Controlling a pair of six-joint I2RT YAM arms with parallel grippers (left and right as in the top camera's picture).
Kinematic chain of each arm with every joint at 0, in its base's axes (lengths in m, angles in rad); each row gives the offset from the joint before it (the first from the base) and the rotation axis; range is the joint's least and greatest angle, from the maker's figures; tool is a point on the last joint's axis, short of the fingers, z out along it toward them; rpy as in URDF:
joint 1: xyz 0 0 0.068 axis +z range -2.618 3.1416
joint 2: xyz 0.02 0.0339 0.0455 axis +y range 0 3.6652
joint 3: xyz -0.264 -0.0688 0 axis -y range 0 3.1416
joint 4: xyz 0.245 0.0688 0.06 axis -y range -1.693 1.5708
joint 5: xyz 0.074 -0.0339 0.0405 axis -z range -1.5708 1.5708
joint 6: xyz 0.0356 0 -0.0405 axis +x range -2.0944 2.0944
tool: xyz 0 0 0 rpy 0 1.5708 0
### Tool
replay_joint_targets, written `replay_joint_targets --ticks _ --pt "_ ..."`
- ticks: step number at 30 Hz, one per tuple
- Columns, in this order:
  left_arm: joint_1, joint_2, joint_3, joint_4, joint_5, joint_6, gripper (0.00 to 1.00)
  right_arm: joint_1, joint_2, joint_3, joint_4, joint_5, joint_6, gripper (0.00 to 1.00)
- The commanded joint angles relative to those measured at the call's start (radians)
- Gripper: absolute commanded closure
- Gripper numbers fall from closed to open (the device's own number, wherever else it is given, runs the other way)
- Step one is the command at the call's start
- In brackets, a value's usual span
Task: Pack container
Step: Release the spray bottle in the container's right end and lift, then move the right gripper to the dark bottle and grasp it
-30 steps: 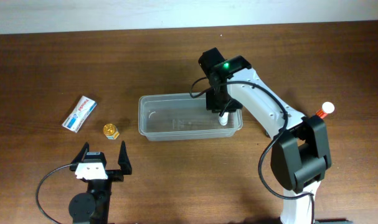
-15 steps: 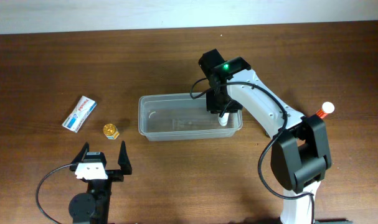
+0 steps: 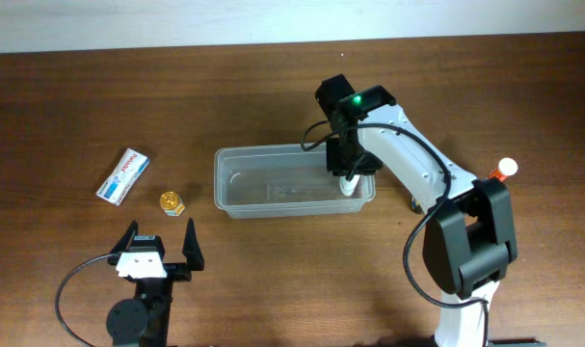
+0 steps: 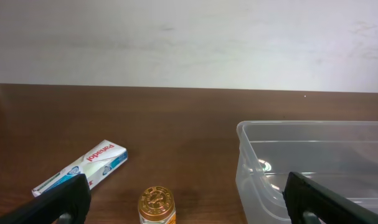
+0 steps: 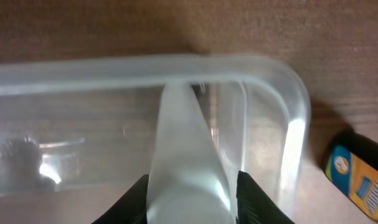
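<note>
The clear plastic container (image 3: 273,150) lies at the table's middle; it also shows in the left wrist view (image 4: 313,126) and the right wrist view (image 5: 114,67). My right gripper (image 3: 345,173) is over its right end, part open around a white bottle (image 5: 187,155) that points down into the tub; the bottle's tip (image 3: 348,187) shows in the overhead view. My left gripper (image 3: 162,253) is open and empty at the front left; in its wrist view its open fingers (image 4: 189,210) frame a small gold-lidded jar (image 4: 156,205).
A white and blue Panadol box (image 3: 121,175) and the gold-lidded jar (image 3: 171,201) lie left of the container. A yellow and blue object (image 5: 357,180) sits just outside the tub's right end. A red item with a white cap (image 3: 505,170) stands at the far right.
My right gripper has shifted slightly right with the white bottle, nearer the container's right end. The left arm has not moved.
</note>
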Motion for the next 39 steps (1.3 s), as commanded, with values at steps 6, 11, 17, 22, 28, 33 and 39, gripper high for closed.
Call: replay_joint_targets --ticks 6,11,17,22,28,33,39 --pt "0.005 -0.005 -0.005 -0.004 -0.007 0.019 0.01 -0.004 -0.133 0.166 -0.082 0.005 -0.036 0.57" --pt "0.005 -0.005 -0.005 -0.004 -0.007 0.019 0.01 -0.018 -0.171 0.272 -0.187 0.005 -0.036 0.51" --pt "0.005 -0.005 -0.005 -0.004 -0.007 0.019 0.01 -0.08 -0.206 0.376 -0.344 0.002 -0.079 0.44" --pt "0.005 -0.005 -0.005 -0.004 -0.007 0.019 0.01 -0.152 -0.23 0.454 -0.488 0.002 -0.114 0.43" --pt "0.005 -0.005 -0.005 -0.004 -0.007 0.019 0.01 -0.219 -0.343 0.451 -0.487 -0.032 -0.19 0.34" --pt "0.005 -0.005 -0.005 -0.004 -0.007 0.019 0.01 -0.273 -0.453 0.43 -0.487 -0.032 -0.193 0.27" --pt "0.005 -0.005 -0.005 -0.004 -0.007 0.019 0.01 -0.343 -0.533 0.257 -0.481 -0.032 -0.189 0.23"
